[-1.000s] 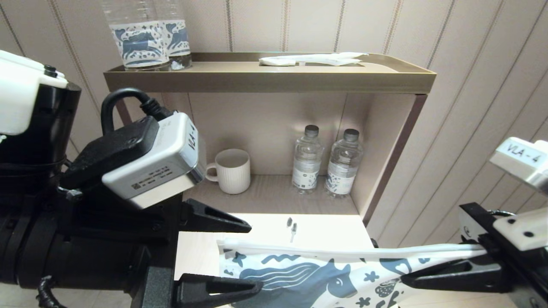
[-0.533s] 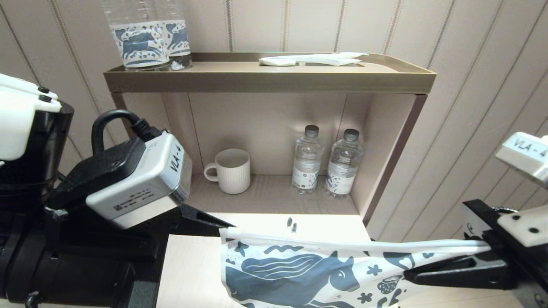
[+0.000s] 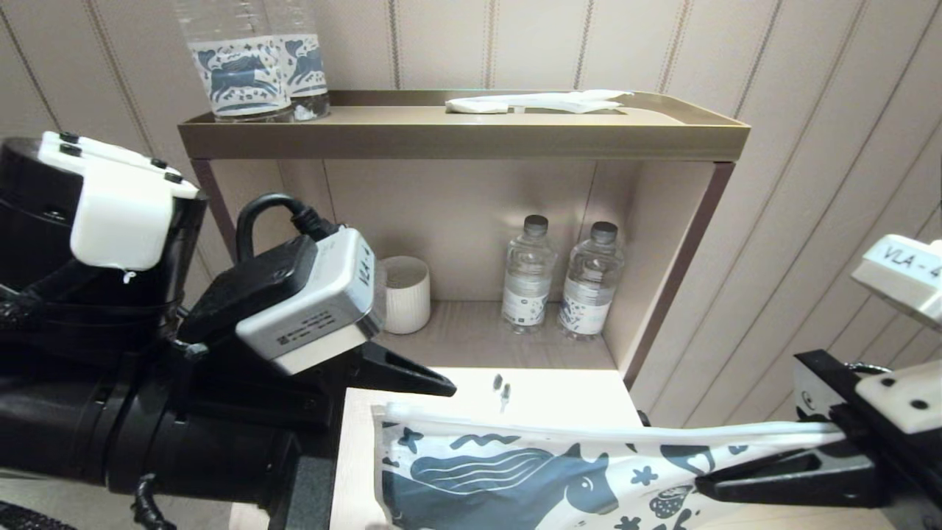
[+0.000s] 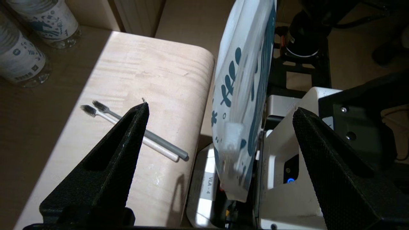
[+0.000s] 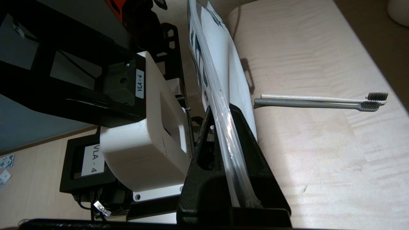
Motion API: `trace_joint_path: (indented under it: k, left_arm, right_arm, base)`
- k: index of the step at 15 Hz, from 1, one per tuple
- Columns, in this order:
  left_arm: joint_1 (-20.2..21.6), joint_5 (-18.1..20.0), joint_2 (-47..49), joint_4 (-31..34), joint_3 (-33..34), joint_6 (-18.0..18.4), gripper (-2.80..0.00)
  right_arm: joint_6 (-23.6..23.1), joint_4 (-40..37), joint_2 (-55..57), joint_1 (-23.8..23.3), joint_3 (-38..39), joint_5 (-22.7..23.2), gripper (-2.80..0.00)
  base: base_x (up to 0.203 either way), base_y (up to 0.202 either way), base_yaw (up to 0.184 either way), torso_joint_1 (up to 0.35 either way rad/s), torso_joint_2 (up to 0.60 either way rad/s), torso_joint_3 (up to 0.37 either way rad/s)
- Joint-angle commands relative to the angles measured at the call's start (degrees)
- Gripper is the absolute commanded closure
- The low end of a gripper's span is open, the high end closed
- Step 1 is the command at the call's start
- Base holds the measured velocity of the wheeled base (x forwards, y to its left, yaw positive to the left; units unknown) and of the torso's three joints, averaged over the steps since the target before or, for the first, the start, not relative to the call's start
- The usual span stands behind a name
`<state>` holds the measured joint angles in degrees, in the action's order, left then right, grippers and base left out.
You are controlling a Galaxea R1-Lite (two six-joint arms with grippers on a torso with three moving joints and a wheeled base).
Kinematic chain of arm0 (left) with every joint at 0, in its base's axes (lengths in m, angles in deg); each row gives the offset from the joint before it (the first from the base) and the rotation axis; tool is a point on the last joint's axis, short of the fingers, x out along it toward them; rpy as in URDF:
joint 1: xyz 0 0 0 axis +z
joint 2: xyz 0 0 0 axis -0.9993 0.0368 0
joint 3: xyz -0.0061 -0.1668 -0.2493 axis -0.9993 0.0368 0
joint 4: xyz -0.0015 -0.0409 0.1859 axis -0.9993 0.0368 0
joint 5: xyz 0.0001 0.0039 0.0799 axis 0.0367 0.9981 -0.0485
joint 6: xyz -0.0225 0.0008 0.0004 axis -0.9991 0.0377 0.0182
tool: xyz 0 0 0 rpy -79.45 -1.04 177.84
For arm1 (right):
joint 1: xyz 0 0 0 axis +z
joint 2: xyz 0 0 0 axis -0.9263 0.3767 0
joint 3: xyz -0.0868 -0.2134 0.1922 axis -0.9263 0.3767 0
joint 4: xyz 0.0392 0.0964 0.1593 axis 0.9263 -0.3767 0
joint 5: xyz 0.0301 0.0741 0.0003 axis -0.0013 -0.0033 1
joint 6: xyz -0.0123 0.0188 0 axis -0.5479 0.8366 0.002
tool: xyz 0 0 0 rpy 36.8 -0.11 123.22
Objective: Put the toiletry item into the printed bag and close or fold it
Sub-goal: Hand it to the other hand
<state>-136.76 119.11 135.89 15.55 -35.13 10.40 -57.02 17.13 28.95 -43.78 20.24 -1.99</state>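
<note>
The printed bag (image 3: 515,471) is a white pouch with a dark blue horse. It hangs edge-up above the table's front, and my right gripper (image 5: 220,111) is shut on its right end. My left gripper (image 4: 220,108) is open at the bag's free left end (image 4: 243,80), which shows in the gap between the spread fingers and touches neither. In the head view only one left finger (image 3: 412,375) shows. The toiletry item, a pale-handled toothbrush (image 5: 313,97), lies on the table beside a grey toothbrush (image 5: 306,103), behind the bag. Their bristle heads (image 3: 501,386) peek over the bag's top edge.
The pale wooden table (image 3: 567,390) stands before a shelf unit. Its niche holds a white mug (image 3: 408,294) and two water bottles (image 3: 526,276). The top tray (image 3: 464,136) carries two horse-label bottles (image 3: 250,66) and a white wrapped packet (image 3: 537,101).
My left arm drew back to the left and then came forward and right again, its fingers spreading wider. Its wrist camera now hides part of the mug. The right gripper kept hold of the bag.
</note>
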Motion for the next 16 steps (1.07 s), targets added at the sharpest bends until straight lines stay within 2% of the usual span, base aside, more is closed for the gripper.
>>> trace_joint_path:
  k: [1, 2, 3, 16]
  left_arm:
    - [-0.1, 0.9, 2.4, 0.0, -0.6, 0.0, -2.8]
    - [-0.1, 1.1, 2.4, 0.0, -0.5, 0.0, -2.8]
    - [-0.1, 1.1, 2.3, 0.0, -0.3, -0.1, 0.0]
    - [-0.1, 1.1, 1.9, 0.0, -0.9, -0.1, 0.0]
  right_arm:
    - [-0.2, 0.0, 0.1, -0.1, 0.1, 0.3, 0.0]
    - [-0.2, 0.0, 0.2, -0.2, 0.1, 0.3, 0.0]
    - [-0.2, 0.0, 0.2, -0.2, 0.1, 0.3, 0.0]
    - [-0.1, 0.0, 0.9, 0.1, 0.0, 0.3, 0.0]
  base:
    - [0.0, 0.0, 0.0, 0.0, 0.0, 0.0]
    - [0.0, 0.0, 0.0, 0.0, 0.0, 0.0]
    - [0.0, 0.0, 0.0, 0.0, 0.0, 0.0]
    - [0.0, 0.0, 0.0, 0.0, 0.0, 0.0]
